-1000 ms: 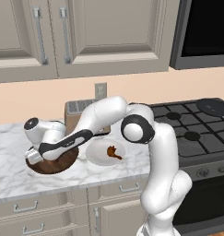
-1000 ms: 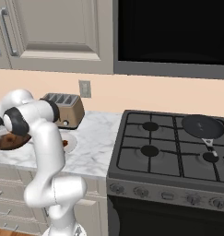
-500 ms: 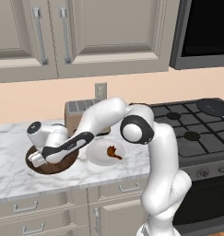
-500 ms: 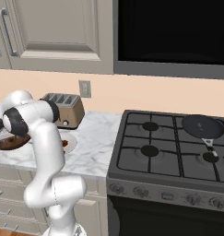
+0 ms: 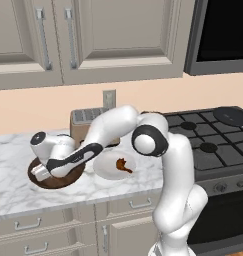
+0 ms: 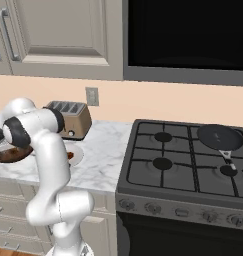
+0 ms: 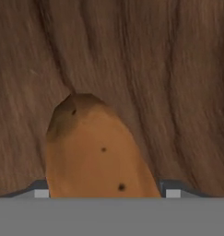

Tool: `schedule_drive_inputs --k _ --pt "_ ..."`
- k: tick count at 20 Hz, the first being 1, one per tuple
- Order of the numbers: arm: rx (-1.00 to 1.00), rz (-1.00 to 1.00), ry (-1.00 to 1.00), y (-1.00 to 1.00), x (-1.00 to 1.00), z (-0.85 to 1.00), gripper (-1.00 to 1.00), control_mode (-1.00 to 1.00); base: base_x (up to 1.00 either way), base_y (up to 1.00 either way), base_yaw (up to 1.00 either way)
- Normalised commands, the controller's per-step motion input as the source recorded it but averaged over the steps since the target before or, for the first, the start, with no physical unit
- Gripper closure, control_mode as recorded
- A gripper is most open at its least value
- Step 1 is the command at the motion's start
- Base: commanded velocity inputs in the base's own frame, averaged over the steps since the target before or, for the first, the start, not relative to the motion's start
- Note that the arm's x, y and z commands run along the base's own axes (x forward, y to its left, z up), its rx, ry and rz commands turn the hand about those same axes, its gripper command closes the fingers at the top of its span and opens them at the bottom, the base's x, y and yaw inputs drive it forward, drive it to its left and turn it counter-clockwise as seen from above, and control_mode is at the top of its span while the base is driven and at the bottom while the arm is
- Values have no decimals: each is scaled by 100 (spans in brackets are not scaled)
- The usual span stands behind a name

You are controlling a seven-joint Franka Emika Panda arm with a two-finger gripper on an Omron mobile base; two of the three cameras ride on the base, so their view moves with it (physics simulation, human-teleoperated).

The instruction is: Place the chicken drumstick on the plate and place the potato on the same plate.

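Wooden board [image 7: 178, 69] under potato [image 7: 95, 152], hand's [image 7: 104, 191] fingertips mostly cut off.

Small tan oval potato [image 7: 92, 152]: on round dark wooden board [image 5: 68, 178], on marble counter [image 5: 13, 190]. Round white plate [image 5: 105, 167]: just right of board, bearing reddish-brown chicken drumstick [image 5: 122, 164]. Metal toaster [image 5: 83, 122]: behind both. Black gas stove [image 6: 188, 160]: right of counter.

Kitchen before me: grey-beige upper cabinets [image 5: 93, 35] with bar handles, peach wall [image 6: 158, 102] carrying outlet [image 5: 109, 98]. White marble counter [image 5: 13, 185] over drawer fronts. Toaster [image 6: 68, 119] against wall. Black gas stove [image 6: 185, 162] to my right, dark pan [image 6: 220, 137] on rear burner, black microwave [image 6: 188, 35] above.
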Motion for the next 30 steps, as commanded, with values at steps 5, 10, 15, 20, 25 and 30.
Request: schedule_drive_inputs --k 5,10,15,20,25,30 --pt "10 -7 -9 -61 -33 69 100 -100 0 0 0" --pt "16 -20 -9 -89 -47 20 100 -100 0 0 0" --pt "13 -22 0 -100 -8 18 100 -100 0 0 0" --pt "14 -23 2 -97 0 41 100 -100 0 0 0" --pt "2 -25 9 -57 5 -39 100 -100 0 0 0" --pt "1 -18 9 -13 43 -27 100 -100 0 0 0"
